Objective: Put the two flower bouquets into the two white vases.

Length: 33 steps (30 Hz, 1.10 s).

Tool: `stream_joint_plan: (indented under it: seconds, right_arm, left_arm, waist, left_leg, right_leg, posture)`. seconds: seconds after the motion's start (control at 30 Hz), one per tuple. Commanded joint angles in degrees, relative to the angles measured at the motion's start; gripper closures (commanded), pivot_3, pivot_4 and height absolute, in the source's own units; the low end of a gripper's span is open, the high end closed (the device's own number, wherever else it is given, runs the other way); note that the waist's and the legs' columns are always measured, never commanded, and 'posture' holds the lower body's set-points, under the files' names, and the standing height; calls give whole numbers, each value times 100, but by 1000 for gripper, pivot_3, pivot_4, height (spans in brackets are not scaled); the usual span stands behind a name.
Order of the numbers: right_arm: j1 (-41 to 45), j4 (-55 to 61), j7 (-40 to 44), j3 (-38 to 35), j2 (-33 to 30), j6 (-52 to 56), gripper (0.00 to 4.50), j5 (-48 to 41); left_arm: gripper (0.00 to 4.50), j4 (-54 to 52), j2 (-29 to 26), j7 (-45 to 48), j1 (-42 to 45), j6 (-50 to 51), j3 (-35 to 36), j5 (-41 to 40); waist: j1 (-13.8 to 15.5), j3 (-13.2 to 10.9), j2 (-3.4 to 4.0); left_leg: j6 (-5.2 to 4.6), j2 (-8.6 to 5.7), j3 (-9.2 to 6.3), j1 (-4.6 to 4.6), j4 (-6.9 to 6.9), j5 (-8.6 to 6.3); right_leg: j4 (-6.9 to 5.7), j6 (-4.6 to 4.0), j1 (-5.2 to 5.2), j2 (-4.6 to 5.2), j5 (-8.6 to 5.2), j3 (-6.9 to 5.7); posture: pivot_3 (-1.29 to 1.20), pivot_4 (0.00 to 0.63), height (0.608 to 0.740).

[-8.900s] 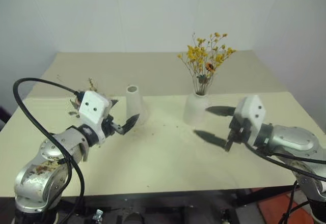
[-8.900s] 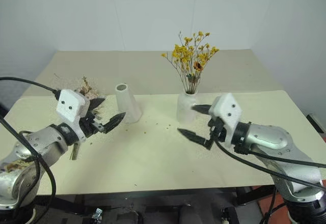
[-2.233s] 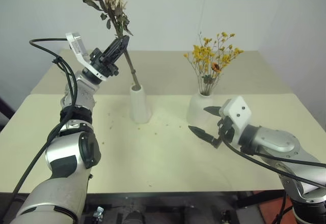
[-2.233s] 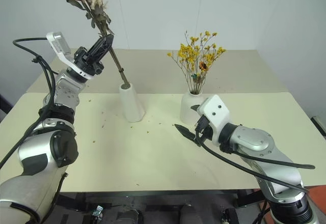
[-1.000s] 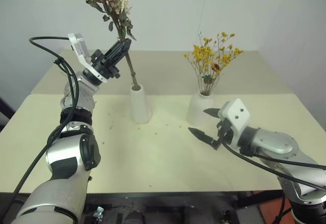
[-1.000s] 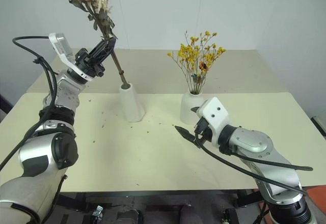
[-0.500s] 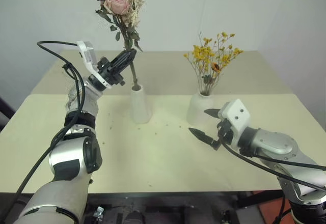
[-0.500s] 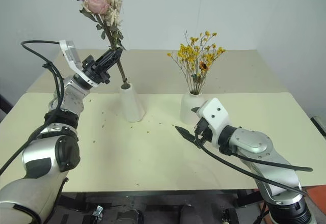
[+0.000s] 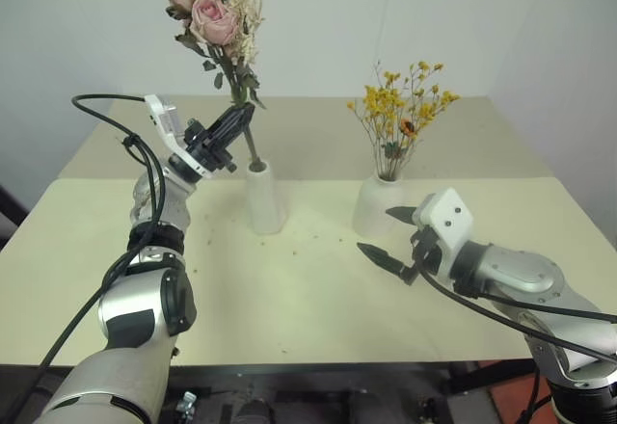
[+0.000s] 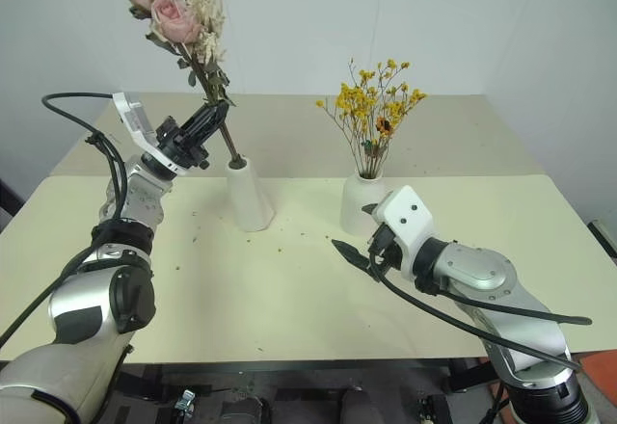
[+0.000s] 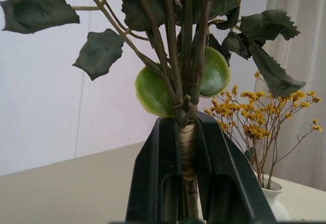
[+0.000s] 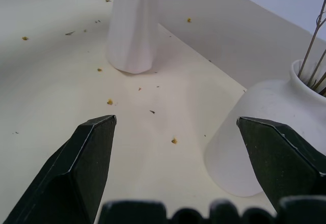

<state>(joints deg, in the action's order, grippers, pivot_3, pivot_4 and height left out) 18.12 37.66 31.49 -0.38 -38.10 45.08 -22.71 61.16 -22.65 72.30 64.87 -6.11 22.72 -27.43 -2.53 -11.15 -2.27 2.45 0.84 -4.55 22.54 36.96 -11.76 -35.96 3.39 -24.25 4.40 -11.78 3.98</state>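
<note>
Pink rose bouquet [image 9: 217, 29] has dropped lower, stems now inside the tall cone vase [image 9: 262, 198]; left pincer [image 9: 234, 120] still clenched on it. Yellow bouquet [image 9: 403, 106] sits in the squat vase [image 9: 376, 204]; right pincer [image 9: 390, 234] stays spread, empty. Release remains.

Cream table [image 9: 289, 308], flat and level. Two white vases stand upright on it, well apart: slim cone [image 9: 262, 197] and squat vase [image 9: 377, 204]. Small dried crumbs [image 12: 109, 102] lie scattered on the surface between them.
</note>
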Motion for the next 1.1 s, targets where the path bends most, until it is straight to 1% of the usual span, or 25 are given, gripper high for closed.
stream_joint_plan:
  seconds: [0.03,0.27,0.37,0.63,0.8,1.03,1.07,1.1]
  right_arm:
    - [107,214,0,-166,-17,-141,0,-41]
    - [98,246,-27,-136,-6,-110,0,-37]
    - [88,239,-49,-129,8,-105,0,-28]
    - [75,255,-106,-151,61,-115,0,-33]
    - [80,307,-102,-279,113,-108,0,-162]
    - [35,328,-94,-238,66,-130,0,-137]
    - [31,326,-95,-233,66,-130,0,-131]
    - [27,324,-94,-227,63,-133,0,-123]
  left_arm:
    - [4373,-144,49,28,-27,10,82,-135]
    - [4373,-255,77,3,94,220,179,-272]
    - [4373,-237,54,3,97,147,99,-211]
    - [4373,-305,66,322,-180,-20,-261,55]
    - [4373,-337,75,291,-233,2,-253,24]
    - [4373,-345,56,340,-289,114,-231,-25]
    - [3662,-369,64,368,-297,174,-207,-71]
    - [3477,-394,69,391,-305,217,-190,-106]
  waist:
    - [5,0,0]
    - [-4,0,0]
    - [2,0,0]
    - [-3,0,0]
    - [-1,0,0]
    - [0,0,0]
    - [-1,0,0]
    - [-1,0,0]
  left_leg:
    - [0,0,0,-1,0,0]
    - [0,0,0,6,0,0]
    - [0,0,0,5,0,0]
    - [0,0,0,5,0,0]
    - [0,1,0,4,0,0]
    - [0,0,0,5,0,0]
    - [0,0,0,4,0,0]
    - [0,0,0,4,0,0]
  right_leg:
    - [0,2,1,0,-1,0]
    - [2,-1,-4,0,1,0]
    - [1,0,-3,0,0,0]
    - [2,0,-2,0,0,0]
    - [1,0,-3,-1,0,0]
    - [1,0,-3,0,0,0]
    - [1,0,-3,0,0,0]
    - [1,0,-3,0,0,0]
  posture:
    - [0,150,740]
    - [0,150,740]
    - [0,150,740]
    - [0,150,740]
    - [0,150,740]
    - [0,150,740]
    - [0,150,740]
    - [0,150,740]
